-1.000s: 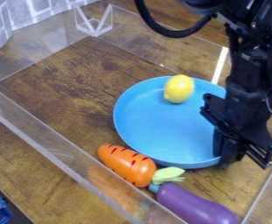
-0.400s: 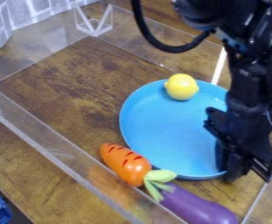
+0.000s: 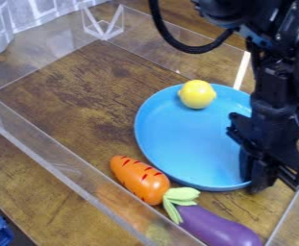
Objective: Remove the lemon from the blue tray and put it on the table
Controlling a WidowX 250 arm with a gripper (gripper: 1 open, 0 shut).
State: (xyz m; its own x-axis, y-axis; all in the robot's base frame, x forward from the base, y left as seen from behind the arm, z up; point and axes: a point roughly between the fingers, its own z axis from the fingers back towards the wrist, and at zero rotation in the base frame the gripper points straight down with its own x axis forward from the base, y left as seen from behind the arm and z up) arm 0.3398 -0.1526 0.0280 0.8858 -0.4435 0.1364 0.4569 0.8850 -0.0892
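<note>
The yellow lemon [image 3: 197, 93] rests on the far rim side of the blue tray [image 3: 187, 142], which lies on the brown wooden table [image 3: 75, 101]. My black gripper [image 3: 270, 179] points straight down at the tray's near-right rim, a good way from the lemon. Its dark fingers stand close together and seem pinched on that rim; the fingertips themselves are hard to make out against the tray edge.
An orange carrot [image 3: 141, 180] and a purple eggplant [image 3: 216, 229] lie just in front of the tray. Clear acrylic walls [image 3: 49, 163] border the table on the near-left and right. A clear stand [image 3: 104, 19] sits at the back.
The blue tray has slid a little to the right with the lemon on it, together with the gripper at its rim. The carrot has shifted slightly; the eggplant has stayed put.
</note>
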